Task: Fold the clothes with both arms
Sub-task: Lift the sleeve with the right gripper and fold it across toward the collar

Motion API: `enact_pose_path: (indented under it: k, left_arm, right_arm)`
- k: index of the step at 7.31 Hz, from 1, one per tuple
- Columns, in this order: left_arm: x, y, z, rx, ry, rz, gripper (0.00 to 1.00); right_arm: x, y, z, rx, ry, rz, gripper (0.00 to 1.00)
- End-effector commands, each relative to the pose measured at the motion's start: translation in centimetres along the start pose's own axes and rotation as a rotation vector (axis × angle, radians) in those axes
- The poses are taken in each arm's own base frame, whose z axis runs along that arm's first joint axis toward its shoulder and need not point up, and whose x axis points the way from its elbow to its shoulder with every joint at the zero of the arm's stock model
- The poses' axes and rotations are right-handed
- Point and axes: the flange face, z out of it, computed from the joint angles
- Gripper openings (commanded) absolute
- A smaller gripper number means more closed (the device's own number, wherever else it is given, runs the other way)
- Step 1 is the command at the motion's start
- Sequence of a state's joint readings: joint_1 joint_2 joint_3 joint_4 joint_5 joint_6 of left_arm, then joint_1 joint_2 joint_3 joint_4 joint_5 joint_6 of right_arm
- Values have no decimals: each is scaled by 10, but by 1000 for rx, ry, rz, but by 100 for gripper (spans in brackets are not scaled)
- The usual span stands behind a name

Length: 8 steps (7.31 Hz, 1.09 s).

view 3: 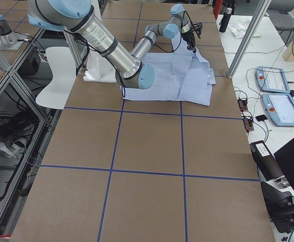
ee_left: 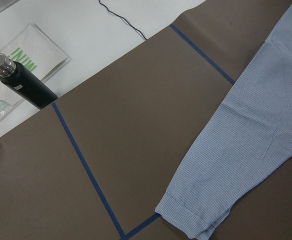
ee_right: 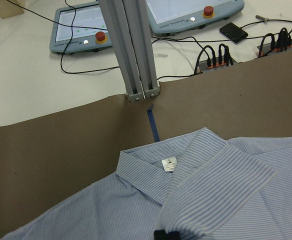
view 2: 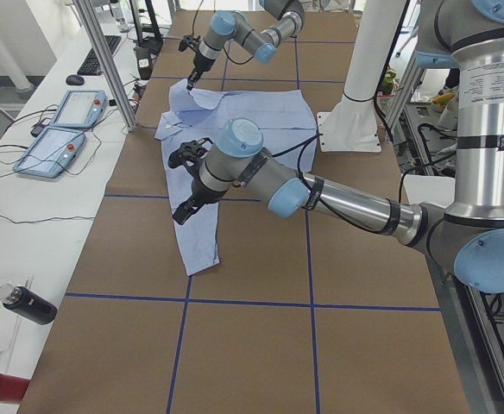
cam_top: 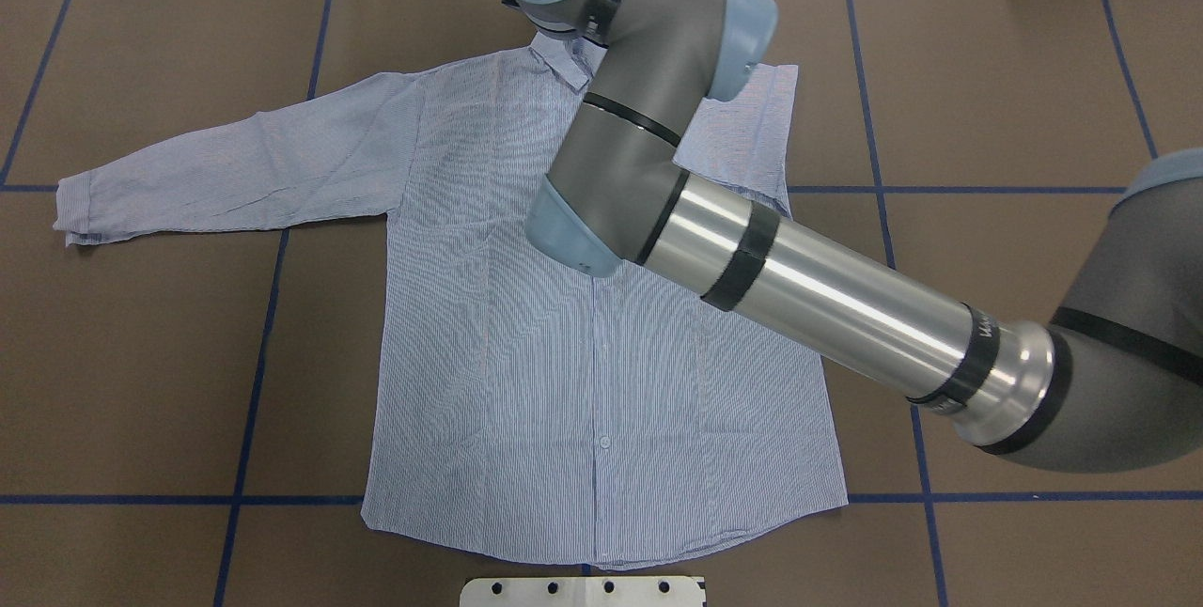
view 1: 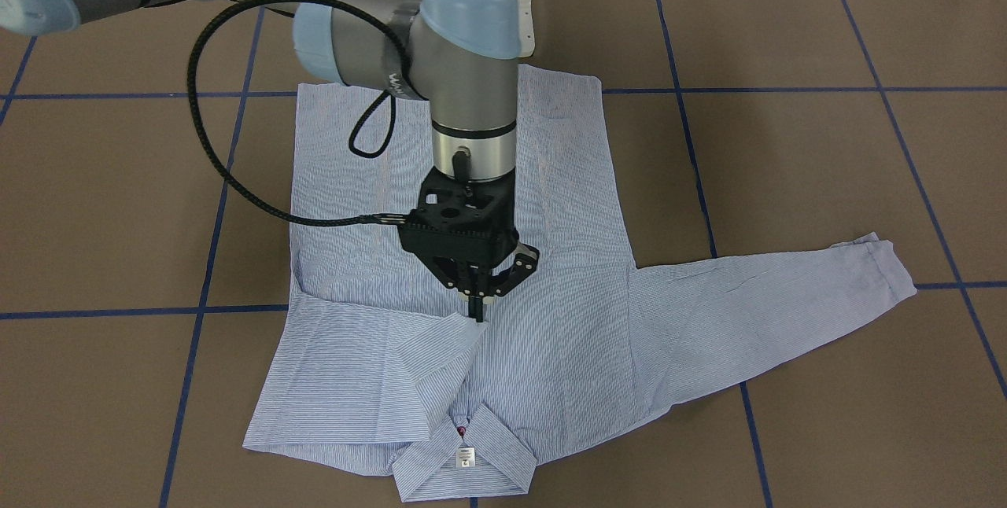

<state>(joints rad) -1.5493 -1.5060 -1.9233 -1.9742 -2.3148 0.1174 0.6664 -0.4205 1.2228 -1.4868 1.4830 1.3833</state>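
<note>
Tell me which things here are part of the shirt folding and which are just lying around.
Part of the job:
striped shirt
right hand, pinching the folded-in cuff
left hand, over the outstretched sleeve

Just lying about:
black bottle
plastic bag
control tablets
metal post

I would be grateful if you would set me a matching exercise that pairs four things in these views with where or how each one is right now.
Things:
1. right pincer
2. neck label
3. black bottle
4. sleeve on the robot's left

Places or states:
A. stretched flat on the brown table cover
B. on the white bench, off the cover
C. shut on a cuff folded onto the shirt
D. inside the collar

Pairs: 1-C, 2-D, 3-B, 4-A.
</note>
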Motion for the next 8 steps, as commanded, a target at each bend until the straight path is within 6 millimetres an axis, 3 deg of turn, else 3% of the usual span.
enact_pose_path:
  k: [1, 2, 3, 4, 8]
  left_arm:
    - [-1, 2, 2, -4, -1, -5, 100]
    - [-2, 3, 3, -6, -1, -7, 100]
    - [-4, 4, 4, -10, 0, -8, 100]
    - [-4, 5, 5, -12, 1, -10, 100]
    - [-4, 12, 6, -19, 4, -16, 100]
  right_arm:
    - [-68, 13, -4, 64, 44, -10, 0]
    - [-81, 58, 12, 92, 81, -58, 0]
    - [-84, 124, 29, 139, 112, -130, 11]
    - [-85, 161, 45, 168, 150, -191, 99]
    - [-107, 148, 19, 148, 118, -236, 100]
